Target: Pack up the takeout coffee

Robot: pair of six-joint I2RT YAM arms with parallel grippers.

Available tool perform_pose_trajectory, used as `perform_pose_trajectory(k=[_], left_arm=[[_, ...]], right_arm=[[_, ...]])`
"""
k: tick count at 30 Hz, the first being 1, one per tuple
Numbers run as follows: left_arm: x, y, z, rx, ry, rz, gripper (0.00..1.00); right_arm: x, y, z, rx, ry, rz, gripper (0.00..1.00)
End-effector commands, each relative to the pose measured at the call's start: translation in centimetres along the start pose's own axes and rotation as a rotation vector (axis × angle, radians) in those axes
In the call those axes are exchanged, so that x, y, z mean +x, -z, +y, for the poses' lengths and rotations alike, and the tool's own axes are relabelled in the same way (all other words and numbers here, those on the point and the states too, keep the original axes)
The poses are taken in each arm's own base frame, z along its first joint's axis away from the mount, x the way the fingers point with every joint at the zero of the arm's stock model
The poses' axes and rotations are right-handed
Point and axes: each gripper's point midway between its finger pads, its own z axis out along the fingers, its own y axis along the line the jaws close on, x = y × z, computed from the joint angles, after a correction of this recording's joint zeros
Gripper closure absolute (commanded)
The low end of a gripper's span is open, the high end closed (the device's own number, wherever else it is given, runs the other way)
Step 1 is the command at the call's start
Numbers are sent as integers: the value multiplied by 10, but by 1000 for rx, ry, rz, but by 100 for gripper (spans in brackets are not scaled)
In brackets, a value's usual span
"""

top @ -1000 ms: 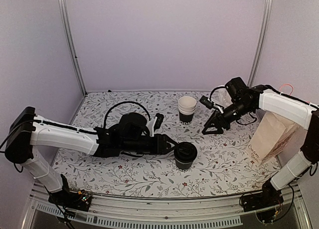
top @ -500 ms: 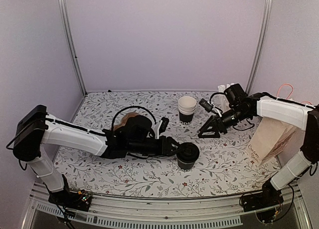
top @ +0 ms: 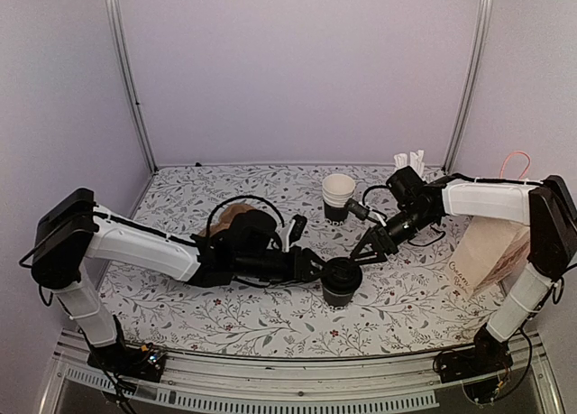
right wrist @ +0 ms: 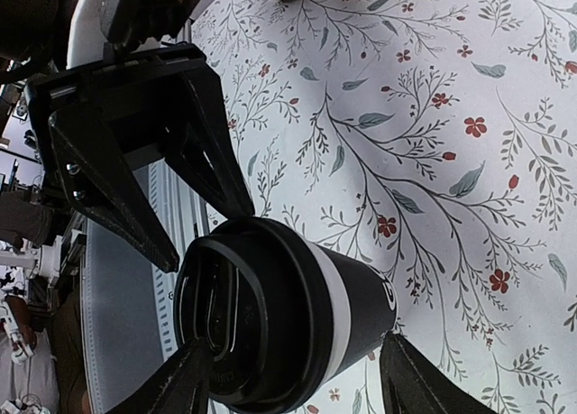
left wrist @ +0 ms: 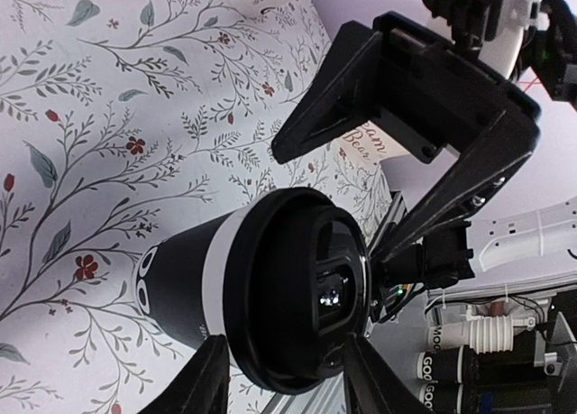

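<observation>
The takeout coffee (top: 341, 283) stands upright on the flowered table, with a black lid, a white band and a black lower part. My left gripper (top: 322, 271) reaches it from the left. In the left wrist view its fingers are at the lid (left wrist: 288, 306), but it is not yet shut on the cup. My right gripper (top: 367, 245) is open, just behind and to the right of the cup, with its fingers at the lid. In the right wrist view the coffee (right wrist: 297, 315) lies between the spread fingers.
A stack of nested lidless cups (top: 338, 197) stands behind the coffee. A brown paper bag (top: 491, 247) stands at the right edge under the right arm. A white cup with pale sticks (top: 410, 161) is at the back right. A brown item (top: 236, 214) lies behind the left arm.
My right gripper has come down and to the left, close to the coffee. My left arm has stretched to the right, and the cup has slid slightly right with it.
</observation>
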Motion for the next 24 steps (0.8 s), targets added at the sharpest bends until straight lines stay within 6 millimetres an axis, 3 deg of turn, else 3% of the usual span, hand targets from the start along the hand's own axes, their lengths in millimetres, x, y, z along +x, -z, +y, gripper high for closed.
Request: perform_pose_trajectory(k=[1, 6, 12, 15, 17, 24], left_arm=[[-5, -6, 6, 46, 43, -4, 56], [7, -15, 33, 3, 120, 34, 60], [49, -24, 93, -106, 285, 137, 68], [68, -24, 118, -158, 342, 177, 72], [74, -24, 127, -175, 363, 191, 73], [83, -19, 150, -278, 363, 217, 74]], right_arm=[[-2, -5, -3, -18, -12, 6, 37], [10, -13, -12, -23, -48, 35, 45], [37, -29, -22, -60, -118, 83, 60], [57, -38, -31, -58, -144, 127, 62], [71, -46, -40, -44, -172, 147, 64], [87, -56, -57, -35, -260, 197, 65]])
